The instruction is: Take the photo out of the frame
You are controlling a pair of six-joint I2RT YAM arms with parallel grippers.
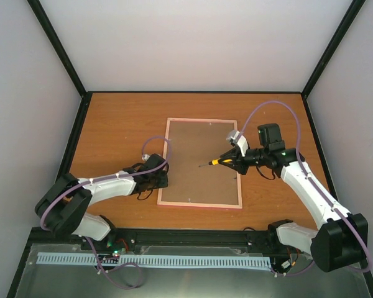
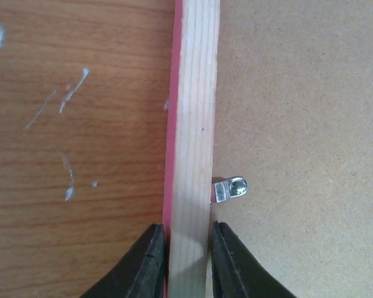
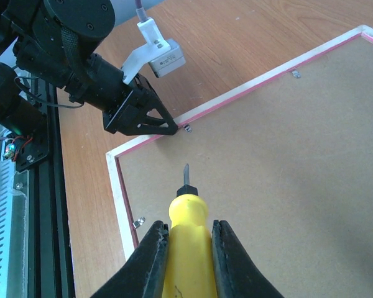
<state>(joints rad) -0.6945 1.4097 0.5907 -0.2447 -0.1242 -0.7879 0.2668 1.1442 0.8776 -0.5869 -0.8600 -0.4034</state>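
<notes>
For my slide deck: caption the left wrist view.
Left gripper pinches the wooden rail of the frame, beside a metal tab on the backing panel.

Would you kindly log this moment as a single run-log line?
left gripper: clamped on rail of face-down pink-edged wooden picture frame | right gripper: holding yellow-handled screwdriver, tip over brown backing panel | photo: not visible

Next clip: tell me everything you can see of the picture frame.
The frame lies flat and face down on the wooden table, long sides running away from the arms. Its rails look like pale bare wood at the back, with a bright pink outer edge. A brown backing panel fills it, with small metal tabs along the rails. The left gripper clasps its left rail between both fingers.
</notes>
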